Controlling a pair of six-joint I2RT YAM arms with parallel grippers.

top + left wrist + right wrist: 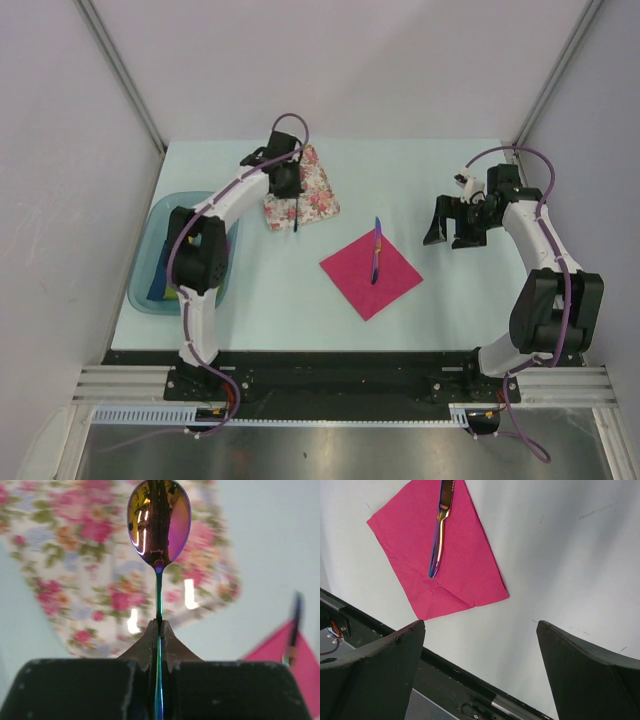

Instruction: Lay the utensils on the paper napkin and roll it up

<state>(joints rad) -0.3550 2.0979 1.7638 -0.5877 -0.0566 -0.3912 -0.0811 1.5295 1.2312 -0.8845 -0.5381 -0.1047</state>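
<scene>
The spoon (159,522) is mirror-glossy iridescent metal; the knife (440,530) has the same polished sheen. The paper napkin (465,565) looks matt, faintly creased. The floral napkin (75,570) is glossy. The tabletop (560,545) is smooth, matt, lightly scuffed.

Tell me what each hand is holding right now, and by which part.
Left hand grips the spoon by its handle, below the bowl; right hand is open, holding nothing.

Magenta napkin (465,565); iridescent purple-gold spoon (159,522); floral cloth (75,580)
</scene>
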